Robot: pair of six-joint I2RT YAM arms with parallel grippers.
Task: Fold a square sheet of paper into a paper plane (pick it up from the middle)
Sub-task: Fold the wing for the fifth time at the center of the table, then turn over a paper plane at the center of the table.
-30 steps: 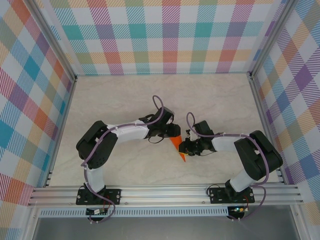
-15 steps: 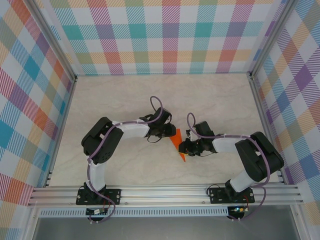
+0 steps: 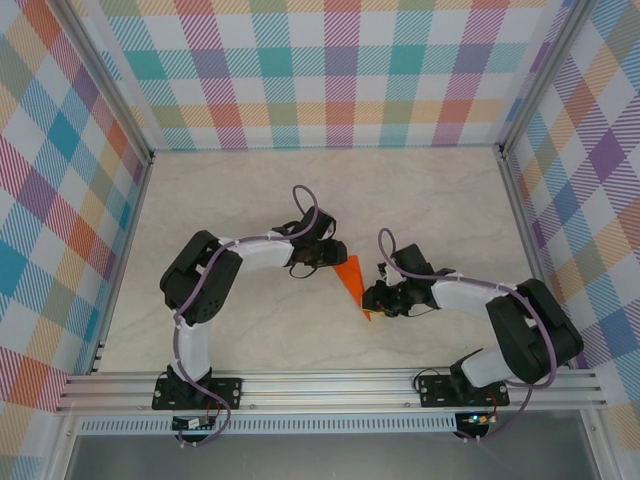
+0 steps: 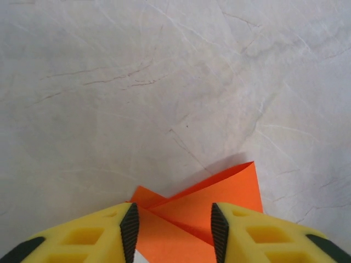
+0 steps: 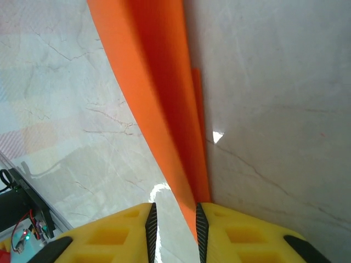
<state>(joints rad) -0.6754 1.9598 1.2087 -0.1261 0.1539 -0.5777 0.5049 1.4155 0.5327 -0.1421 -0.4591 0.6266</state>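
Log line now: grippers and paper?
orange paper: folded, pointed | left gripper: open over it | right gripper: slightly open astride its edge

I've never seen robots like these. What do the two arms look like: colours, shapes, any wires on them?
The left arm and right arm match: smooth white links between bulky, rounded black joints, each on a black base bolted to a silver metal rail. A thin purple cable loops along each arm. The jaws are bright yellow plastic with moulded hollows and black ribbed pads on their inner faces.
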